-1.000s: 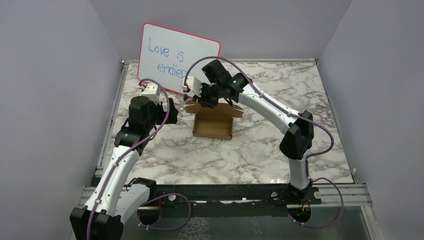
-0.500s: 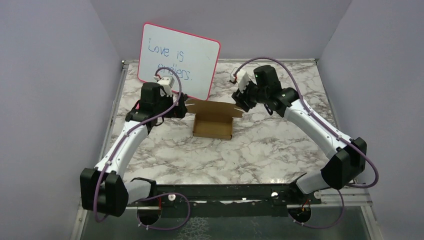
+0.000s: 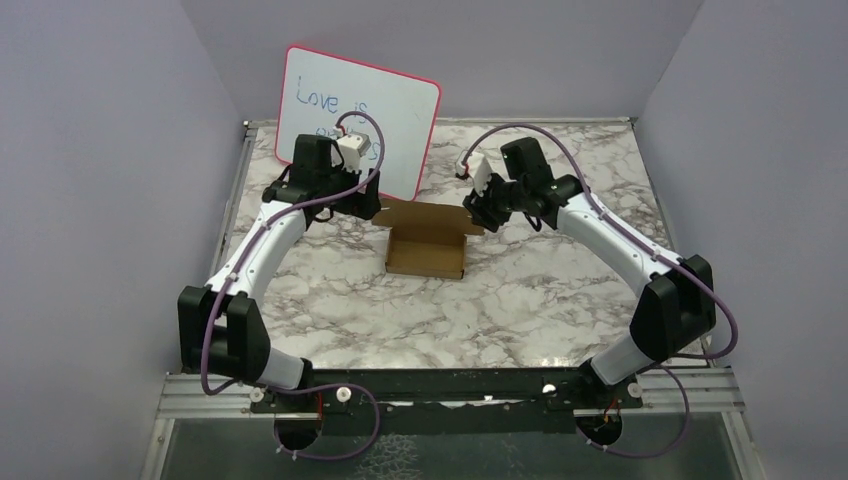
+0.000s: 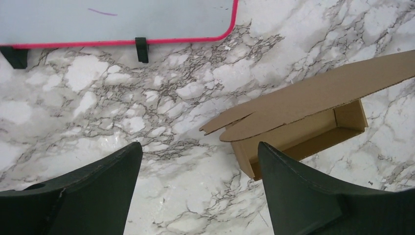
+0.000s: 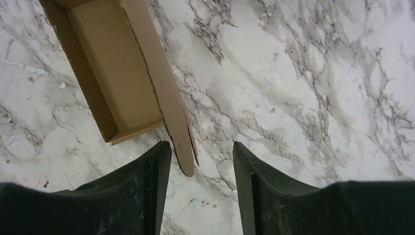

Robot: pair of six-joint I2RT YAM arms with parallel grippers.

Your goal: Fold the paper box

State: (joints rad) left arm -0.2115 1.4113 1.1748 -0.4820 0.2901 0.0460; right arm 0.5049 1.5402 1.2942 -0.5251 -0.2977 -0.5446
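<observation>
The paper box (image 3: 426, 248) is plain brown cardboard, an open tray in the middle of the marble table with its lid flap standing up at the far side. My left gripper (image 3: 375, 206) is open and empty, just left of the lid's left end; in the left wrist view the box (image 4: 313, 122) lies ahead to the right of the gripper (image 4: 199, 149). My right gripper (image 3: 478, 212) is open at the lid's right end; in the right wrist view the lid's rounded tab (image 5: 183, 147) pokes between the fingers of the gripper (image 5: 201, 147), untouched.
A pink-framed whiteboard (image 3: 355, 115) with blue writing stands behind the box at the back left, close behind my left wrist. Purple walls enclose the table (image 3: 520, 310) on three sides.
The left arm has swung forward and right, up to the lid's left end. The right gripper left the lid's middle and swung right to the lid's right end.
</observation>
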